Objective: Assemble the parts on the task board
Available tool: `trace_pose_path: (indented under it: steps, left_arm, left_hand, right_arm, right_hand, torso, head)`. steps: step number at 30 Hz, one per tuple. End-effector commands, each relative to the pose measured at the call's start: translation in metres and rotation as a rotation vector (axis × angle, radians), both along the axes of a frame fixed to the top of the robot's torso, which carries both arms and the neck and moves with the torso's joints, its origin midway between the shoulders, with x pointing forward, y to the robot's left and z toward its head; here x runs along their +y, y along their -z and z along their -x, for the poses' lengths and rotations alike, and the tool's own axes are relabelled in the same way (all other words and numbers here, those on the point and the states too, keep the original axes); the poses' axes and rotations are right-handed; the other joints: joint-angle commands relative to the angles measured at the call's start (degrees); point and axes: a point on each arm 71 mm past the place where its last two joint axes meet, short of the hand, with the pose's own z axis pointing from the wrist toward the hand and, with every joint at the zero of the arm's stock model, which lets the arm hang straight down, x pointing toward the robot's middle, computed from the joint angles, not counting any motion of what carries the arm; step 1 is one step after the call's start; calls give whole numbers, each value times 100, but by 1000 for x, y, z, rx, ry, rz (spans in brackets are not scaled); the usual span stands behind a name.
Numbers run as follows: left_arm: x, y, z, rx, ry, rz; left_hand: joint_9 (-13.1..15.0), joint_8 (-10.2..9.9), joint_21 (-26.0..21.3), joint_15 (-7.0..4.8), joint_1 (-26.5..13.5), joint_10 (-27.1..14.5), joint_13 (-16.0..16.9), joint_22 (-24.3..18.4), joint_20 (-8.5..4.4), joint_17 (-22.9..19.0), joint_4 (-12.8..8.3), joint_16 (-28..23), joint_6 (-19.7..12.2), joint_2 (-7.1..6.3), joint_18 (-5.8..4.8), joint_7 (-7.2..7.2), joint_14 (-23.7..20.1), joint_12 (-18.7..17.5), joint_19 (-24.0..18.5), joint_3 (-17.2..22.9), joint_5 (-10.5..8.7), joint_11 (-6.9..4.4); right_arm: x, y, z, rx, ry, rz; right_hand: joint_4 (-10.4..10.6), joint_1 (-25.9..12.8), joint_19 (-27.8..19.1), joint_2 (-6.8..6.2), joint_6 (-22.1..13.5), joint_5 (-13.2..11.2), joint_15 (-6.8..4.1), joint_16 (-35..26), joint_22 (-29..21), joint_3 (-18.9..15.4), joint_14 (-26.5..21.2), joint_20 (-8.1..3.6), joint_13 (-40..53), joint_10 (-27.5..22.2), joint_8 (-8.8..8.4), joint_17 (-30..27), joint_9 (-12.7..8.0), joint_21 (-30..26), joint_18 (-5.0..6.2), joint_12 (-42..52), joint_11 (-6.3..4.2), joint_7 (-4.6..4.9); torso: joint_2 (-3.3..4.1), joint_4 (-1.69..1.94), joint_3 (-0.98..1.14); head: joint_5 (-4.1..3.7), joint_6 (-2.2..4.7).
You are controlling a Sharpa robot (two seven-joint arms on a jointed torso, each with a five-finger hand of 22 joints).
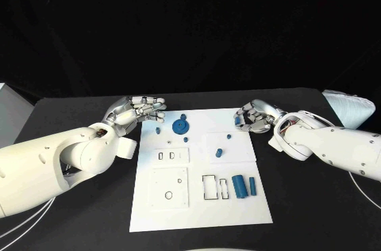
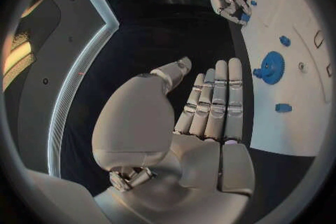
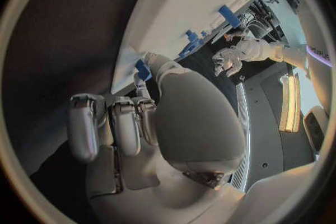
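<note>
The white task board (image 1: pixel 199 207) lies mid-table. On its far part sit a blue gear (image 1: pixel 181 124) (image 2: pixel 271 67) and small blue parts (image 1: pixel 218 152) (image 1: pixel 228 135) (image 1: pixel 164 131). A blue cylinder (image 1: pixel 240 184) and a blue bar (image 1: pixel 252 186) lie near its right edge. My left hand (image 1: pixel 143 110) (image 2: pixel 210 106) hovers at the board's far left corner, fingers straight and holding nothing. My right hand (image 1: pixel 252 119) (image 3: pixel 133 123) is at the board's far right edge with its fingers curled. It pinches a small blue part (image 3: pixel 143 70) (image 2: pixel 243 15) at its thumb tip.
The board has square plates with slots (image 1: pixel 170 156) and a hole (image 1: pixel 168 194), plus a rectangular outline (image 1: pixel 210 186). A white ribbed object (image 1: pixel 350 108) stands at the table's far right. A pale box (image 1: pixel 6 113) sits at the left edge.
</note>
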Motion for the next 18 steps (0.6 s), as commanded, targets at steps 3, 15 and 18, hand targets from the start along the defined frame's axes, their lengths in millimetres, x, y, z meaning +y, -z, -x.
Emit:
trace_pose_path:
  steps: [3, 15, 18]
  left_arm:
    - [-3, -2, 1, -8, 18, 5]
    - [-2, -1, 1, -6, 16, 3]
    - [-2, -1, 0, -6, 15, 2]
  left_hand:
    - [-6, -15, 33, -34, -50, 26, 1, 9, 5, 10, 1, 35, -18, 5, 30, 0, 18, 33, -26, 46, -19, -3]
    - [-8, -20, 52, -32, -55, 12, -4, 20, 4, 16, -5, 44, -27, -1, 28, 4, 12, 26, -33, 55, -20, 0]
    - [-8, -20, 52, -32, -55, 12, -4, 20, 4, 16, -5, 44, -27, -1, 28, 4, 12, 26, -33, 55, -20, 0]
  right_arm:
    - [1, 1, 0, 5, -11, 12]
    - [1, -3, 2, -43, 3, -13]
    - [1, -5, 3, -60, 23, -29]
  right_hand:
    - [-30, -4, 258, 85, 139, -74, -89, 7, 986, 145, 547, -64, 1438, 534, 105, 1280, 26, 55, 85, 47, -89, -37]
    - [-175, -27, 305, 323, 351, -414, -189, 18, 1056, 592, 557, -159, 1489, 585, 384, 1315, 125, 120, 65, 98, -201, -161]
    - [-249, -31, 333, 359, 416, -403, -217, 25, 1098, 690, 562, -184, 1507, 601, 485, 1335, 172, 166, 52, 116, -238, -202]
  torso:
    - [-4, -15, 10]
    - [-1, -2, 11]
    - [-7, -9, 13]
  head:
    - [12, -11]
    - [-13, -15]
    - [-9, -13]
